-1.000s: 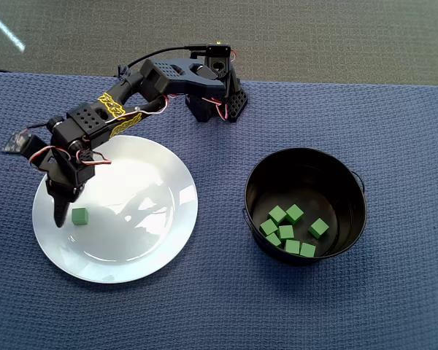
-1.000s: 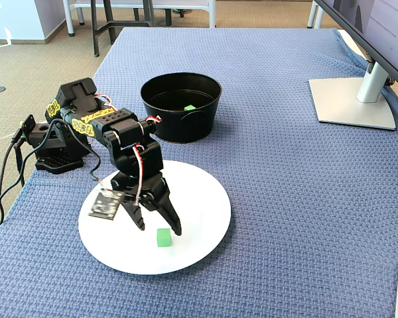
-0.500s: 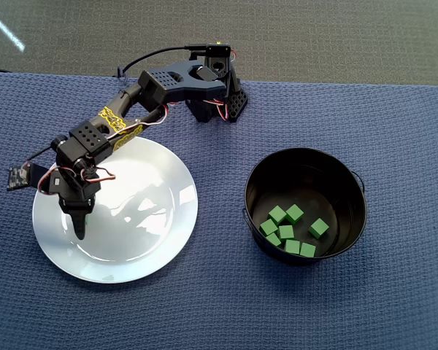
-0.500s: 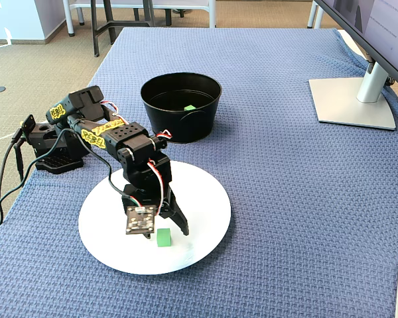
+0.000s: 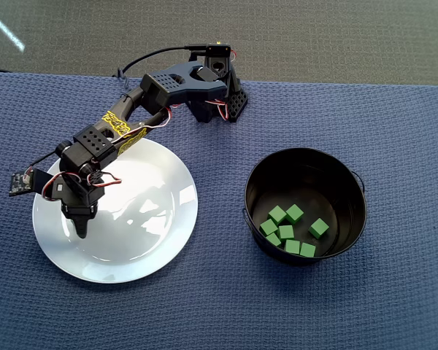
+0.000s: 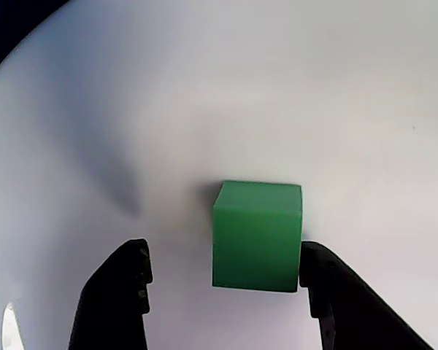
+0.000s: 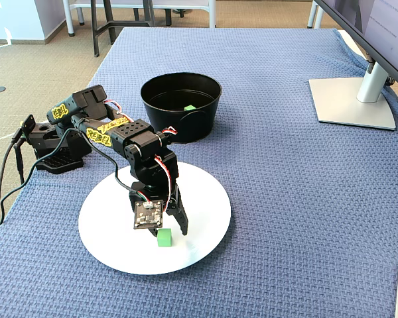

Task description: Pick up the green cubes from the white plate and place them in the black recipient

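One green cube (image 6: 257, 233) sits on the white plate (image 6: 314, 95), between my open gripper's (image 6: 223, 257) fingers. It touches the right finger (image 6: 328, 299), and a gap separates it from the left finger (image 6: 120, 292). In the fixed view the cube (image 7: 164, 237) lies near the plate's (image 7: 209, 195) front, under the gripper (image 7: 171, 228). In the overhead view the gripper (image 5: 81, 227) is low over the left part of the plate (image 5: 157, 219) and hides the cube. The black recipient (image 5: 305, 164) holds several green cubes (image 5: 286, 232). In the fixed view it (image 7: 180, 109) shows one cube (image 7: 190, 107).
The arm's base (image 5: 220, 98) stands at the table's back edge, with a cable (image 7: 6, 179) trailing off it. A monitor stand (image 7: 351, 101) is at the far right in the fixed view. Blue woven cloth (image 5: 219, 306) covers the table.
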### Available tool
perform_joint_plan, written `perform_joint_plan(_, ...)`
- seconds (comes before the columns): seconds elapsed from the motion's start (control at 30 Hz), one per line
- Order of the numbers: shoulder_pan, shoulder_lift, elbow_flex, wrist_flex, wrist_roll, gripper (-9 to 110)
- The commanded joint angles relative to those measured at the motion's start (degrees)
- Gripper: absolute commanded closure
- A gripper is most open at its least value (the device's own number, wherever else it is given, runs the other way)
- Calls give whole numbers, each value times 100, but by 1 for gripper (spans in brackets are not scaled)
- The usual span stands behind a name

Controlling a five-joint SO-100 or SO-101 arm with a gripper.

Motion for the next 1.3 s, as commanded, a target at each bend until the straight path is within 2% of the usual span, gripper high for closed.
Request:
perform_joint_plan(0.0, -35, 255, -229, -149, 149, 87)
perform_joint_plan(0.1, -26, 281, -211, -141, 158, 88)
perform_joint_plan(0.27, -18, 299, -211, -255, 343, 100)
perform_joint_plan(0.5, 44, 378, -167, -439, 738, 102)
perform_joint_plan(0.73, -220, 2558, 1960, -308, 1854, 102)
perform_joint_plan(0.97, -1292, 5124, 4096, 26, 2707, 102)
perform_joint_plan(1.27, -3480, 6618, 4412, 1011, 4184, 102)
